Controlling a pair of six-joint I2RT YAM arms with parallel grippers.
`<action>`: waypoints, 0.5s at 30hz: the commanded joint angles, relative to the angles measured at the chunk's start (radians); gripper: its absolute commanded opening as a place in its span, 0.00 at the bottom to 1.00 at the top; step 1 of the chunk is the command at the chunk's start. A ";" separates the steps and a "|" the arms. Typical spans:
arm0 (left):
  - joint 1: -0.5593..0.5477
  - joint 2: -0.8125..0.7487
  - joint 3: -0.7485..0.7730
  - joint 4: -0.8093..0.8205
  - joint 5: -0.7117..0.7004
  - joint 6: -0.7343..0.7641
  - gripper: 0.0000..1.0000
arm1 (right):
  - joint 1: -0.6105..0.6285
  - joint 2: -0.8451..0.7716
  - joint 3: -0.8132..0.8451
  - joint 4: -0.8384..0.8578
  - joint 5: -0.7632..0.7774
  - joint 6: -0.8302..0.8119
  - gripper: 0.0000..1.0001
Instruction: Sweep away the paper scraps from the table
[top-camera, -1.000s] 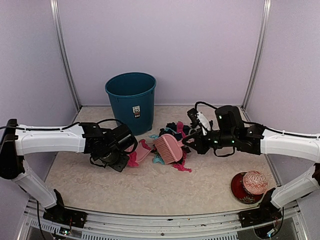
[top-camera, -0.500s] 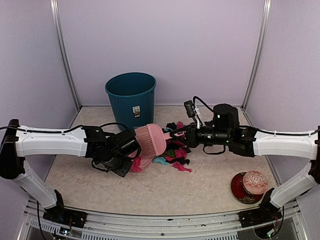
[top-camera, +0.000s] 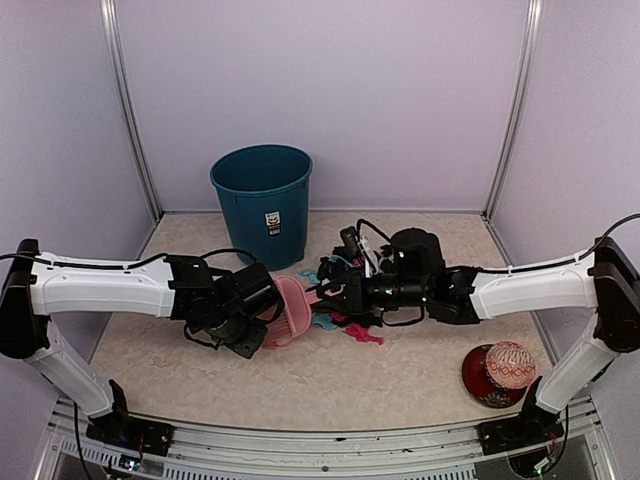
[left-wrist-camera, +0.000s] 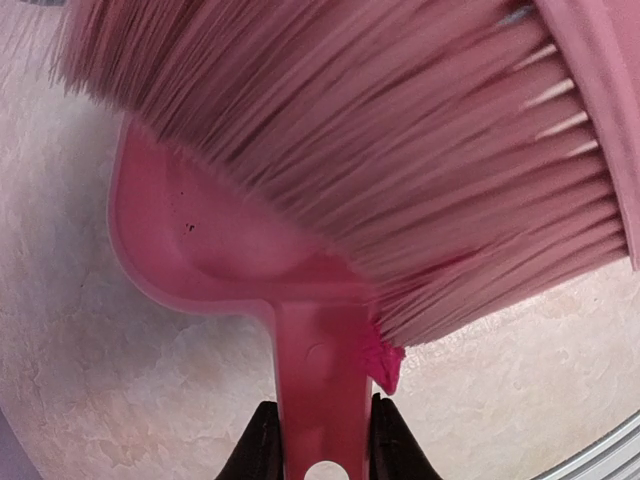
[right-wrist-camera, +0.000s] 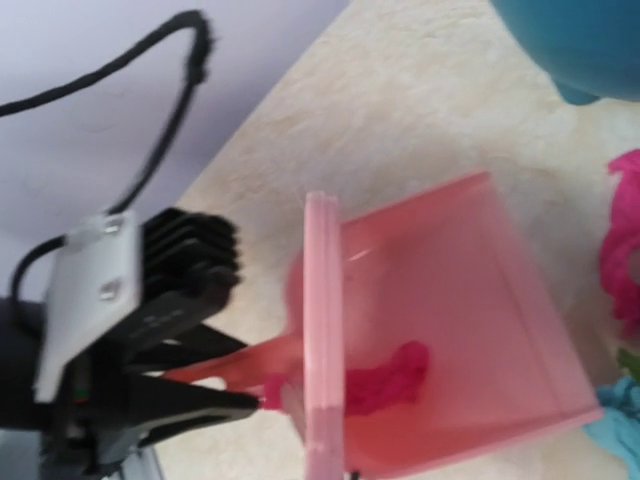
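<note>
My left gripper (top-camera: 262, 322) (left-wrist-camera: 320, 405) is shut on the handle of the pale pink dustpan (left-wrist-camera: 200, 250) (right-wrist-camera: 460, 290), which lies on the table (top-camera: 300, 385). My right gripper (top-camera: 331, 293) holds the pink brush (top-camera: 290, 308) (right-wrist-camera: 323, 330); its fingers are out of the right wrist view. The bristles (left-wrist-camera: 350, 150) press over the pan's handle end. A magenta scrap (right-wrist-camera: 395, 375) lies in the pan, and another (left-wrist-camera: 385, 365) sits beside the handle. More paper scraps (top-camera: 352, 326) in magenta, black and light blue lie under the right gripper.
A teal waste bin (top-camera: 262, 200) stands at the back left, just behind the dustpan. A red patterned ball (top-camera: 511, 364) rests on a dark red dish (top-camera: 478, 378) at the front right. Purple walls close in the table on three sides.
My right arm has swung the brush left across the scrap pile and up against the dustpan. The pile has stayed in about the same place. The left arm has edged slightly right.
</note>
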 joint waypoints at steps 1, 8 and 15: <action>-0.010 -0.033 -0.016 0.013 0.013 -0.017 0.00 | -0.021 0.022 0.023 -0.012 0.103 -0.012 0.00; -0.010 -0.052 -0.036 0.009 0.016 -0.028 0.00 | -0.059 -0.018 0.002 -0.045 0.155 -0.029 0.00; -0.010 -0.061 -0.053 0.001 0.005 -0.035 0.00 | -0.069 -0.107 -0.022 -0.122 0.244 -0.068 0.00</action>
